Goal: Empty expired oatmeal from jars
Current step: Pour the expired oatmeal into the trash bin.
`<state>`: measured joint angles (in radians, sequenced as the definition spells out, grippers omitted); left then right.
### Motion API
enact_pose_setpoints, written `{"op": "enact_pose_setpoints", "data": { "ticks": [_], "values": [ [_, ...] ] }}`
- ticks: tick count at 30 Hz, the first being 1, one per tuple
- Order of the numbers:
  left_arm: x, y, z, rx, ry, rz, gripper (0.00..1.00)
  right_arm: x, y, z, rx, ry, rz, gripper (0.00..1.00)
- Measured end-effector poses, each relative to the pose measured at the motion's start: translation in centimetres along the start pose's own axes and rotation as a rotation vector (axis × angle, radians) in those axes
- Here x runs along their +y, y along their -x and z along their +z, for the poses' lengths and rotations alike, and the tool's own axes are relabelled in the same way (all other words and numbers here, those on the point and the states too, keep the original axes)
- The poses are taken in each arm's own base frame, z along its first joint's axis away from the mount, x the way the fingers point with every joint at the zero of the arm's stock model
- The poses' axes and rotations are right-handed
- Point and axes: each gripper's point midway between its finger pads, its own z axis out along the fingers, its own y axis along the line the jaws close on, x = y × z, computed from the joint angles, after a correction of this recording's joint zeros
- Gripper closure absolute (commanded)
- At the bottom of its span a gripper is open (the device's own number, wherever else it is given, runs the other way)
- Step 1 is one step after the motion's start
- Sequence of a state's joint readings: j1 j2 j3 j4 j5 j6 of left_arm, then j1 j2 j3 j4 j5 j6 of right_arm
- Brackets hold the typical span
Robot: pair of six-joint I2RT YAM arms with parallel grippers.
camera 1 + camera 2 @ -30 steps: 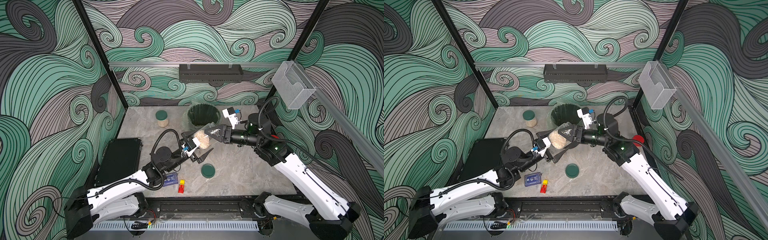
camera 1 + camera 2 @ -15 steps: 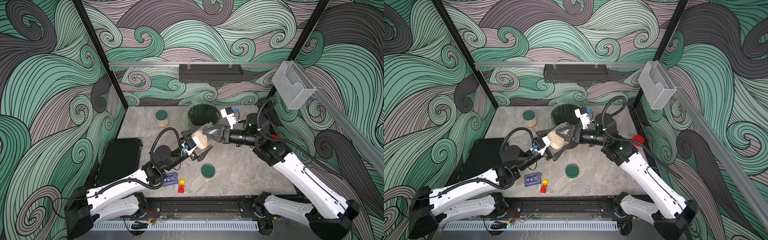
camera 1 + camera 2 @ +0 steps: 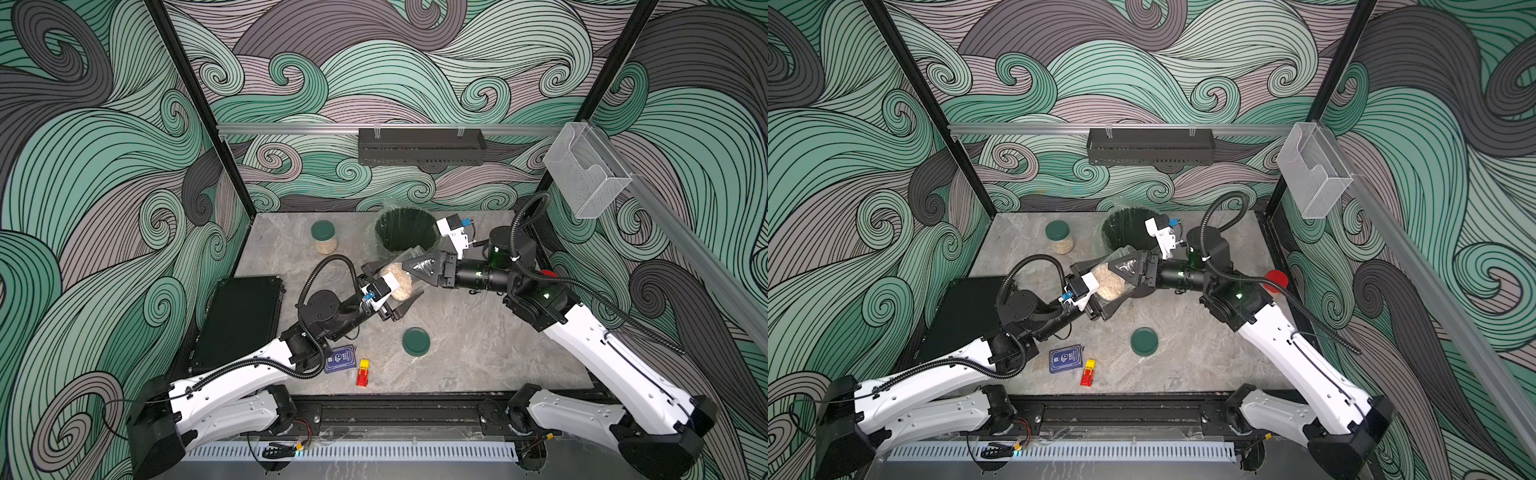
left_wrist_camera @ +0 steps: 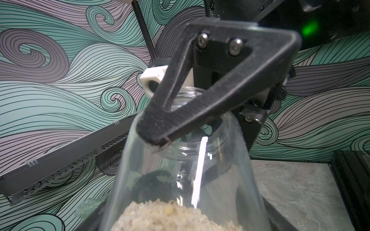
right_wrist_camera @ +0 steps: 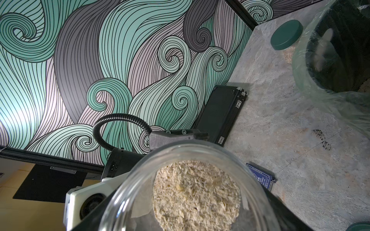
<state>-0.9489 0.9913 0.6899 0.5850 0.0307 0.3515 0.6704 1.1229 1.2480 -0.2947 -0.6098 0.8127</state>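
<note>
A: Where did we have the jar (image 3: 398, 279)?
B: Open, tilted, near the bin (image 3: 405, 230); our right gripper (image 3: 411, 267) clamped its neck; whether our left gripper (image 3: 386, 291) gripped the base, we couldn't tell.
A: Risk?
B: Tipping early, we'd spill oatmeal (image 5: 196, 192) across the grey marbled tabletop (image 3: 478, 332) — swirl-patterned walls (image 3: 374, 83) stood close.

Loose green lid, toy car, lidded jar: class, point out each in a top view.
loose green lid (image 3: 416, 341): top view, flat centre.
toy car (image 3: 362, 376): top view, red part.
lidded jar (image 3: 323, 232): top view, green lid.

left arm (image 3: 232, 372) and right arm (image 3: 602, 357) reach inward, jaws facing.
</note>
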Motion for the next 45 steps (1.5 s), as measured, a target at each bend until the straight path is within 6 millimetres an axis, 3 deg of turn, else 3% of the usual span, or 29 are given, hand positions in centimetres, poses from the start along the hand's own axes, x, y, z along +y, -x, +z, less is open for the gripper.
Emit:
{"op": "enact_pose_setpoints", "data": {
  "ticks": [6,18,22,25,28,30,33,35,38,40,45],
  "values": [
    [0.2,0.1,-0.2,0.000,0.002,0.001,0.12,0.2,0.0,0.2,0.005,0.008,0.001,1.00],
    [0.3,1.3,-0.2,-0.050,0.000,0.012,0.10,0.5,0.1,0.6,0.024,0.041,0.016,1.00],
    [0.4,1.4,-0.3,-0.055,0.000,0.016,0.20,0.7,0.1,0.6,0.027,0.051,0.024,1.00],
    [0.5,1.5,-0.3,-0.058,0.002,0.017,0.33,0.8,0.2,0.7,0.029,0.058,0.022,1.00],
    [0.6,1.4,-0.3,-0.054,0.003,0.017,0.54,0.8,0.2,0.8,0.033,0.061,0.023,1.00],
    [0.6,1.4,-0.3,-0.053,0.002,0.017,0.73,0.8,0.2,0.8,0.033,0.061,0.024,0.99],
    [0.6,1.5,-0.3,-0.043,-0.001,0.016,0.98,0.8,0.2,0.8,0.035,0.064,0.024,0.66],
    [0.7,1.7,-0.3,-0.037,-0.002,0.015,1.00,0.9,0.4,0.7,0.031,0.070,0.021,0.36],
    [0.8,1.8,-0.2,-0.029,-0.001,0.012,1.00,1.0,0.6,0.4,0.028,0.077,0.021,0.10],
    [0.8,1.7,-0.1,-0.019,-0.002,0.008,1.00,0.8,0.5,0.3,0.029,0.078,0.027,0.01],
    [0.5,0.6,-0.2,0.029,-0.006,-0.020,1.00,0.4,1.6,-1.1,-0.036,0.063,-0.001,0.01]
  ]
}}
